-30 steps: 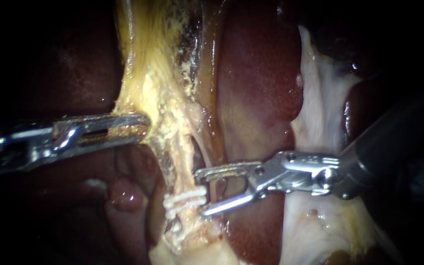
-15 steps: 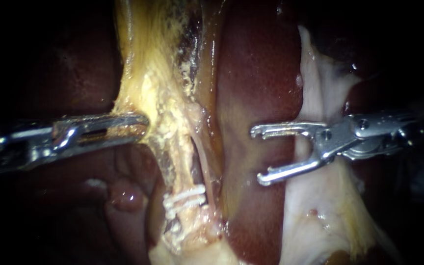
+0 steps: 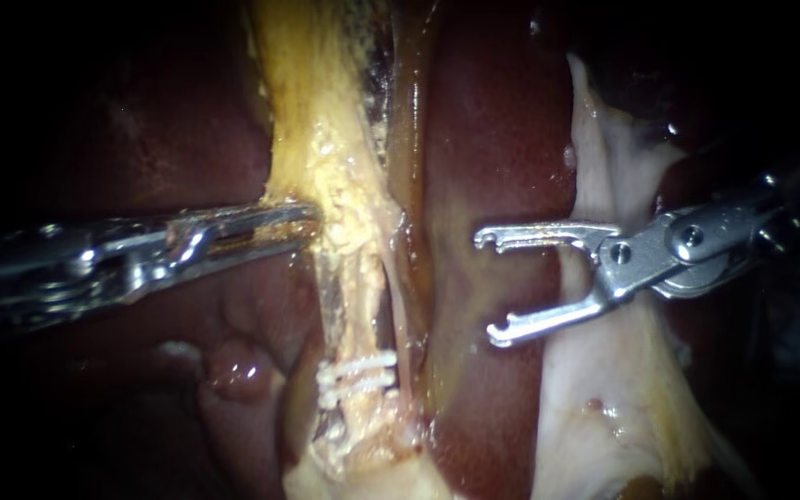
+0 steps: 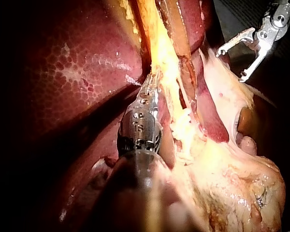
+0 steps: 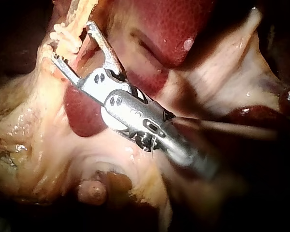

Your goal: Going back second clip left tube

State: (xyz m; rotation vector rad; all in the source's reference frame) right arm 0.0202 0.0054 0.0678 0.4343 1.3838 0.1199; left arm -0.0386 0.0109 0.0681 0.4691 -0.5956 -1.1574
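Level in from the view's left edge, left instrument (image 3: pixel 306 220), jaws clamped together on the border of the yellow tissue (image 3: pixel 326 157). In from the right, tilted slightly down toward its tip, right instrument (image 3: pixel 485 287), jaws spread wide and empty, hanging over the liver (image 3: pixel 493 139) and apart from the left tube (image 3: pixel 363 296). Low on that tube, white clips (image 3: pixel 356 375), close together, below both sets of jaws and touched by neither. Bare tube between clips and left jaws; a strip of wet, glistening liver between tube and right jaws. Pale tissue (image 3: pixel 604 407) under the right shaft. From the left wrist: left instrument (image 4: pixel 152 83) buried tip-first in yellow tissue (image 4: pixel 162 48), right instrument (image 4: pixel 232 64) well ahead and to one side. From the right wrist: right instrument (image 5: pixel 71 41) gaping just short of the yellow tissue (image 5: pixel 63 36). Beyond the tissue, red liver and pale tissue.
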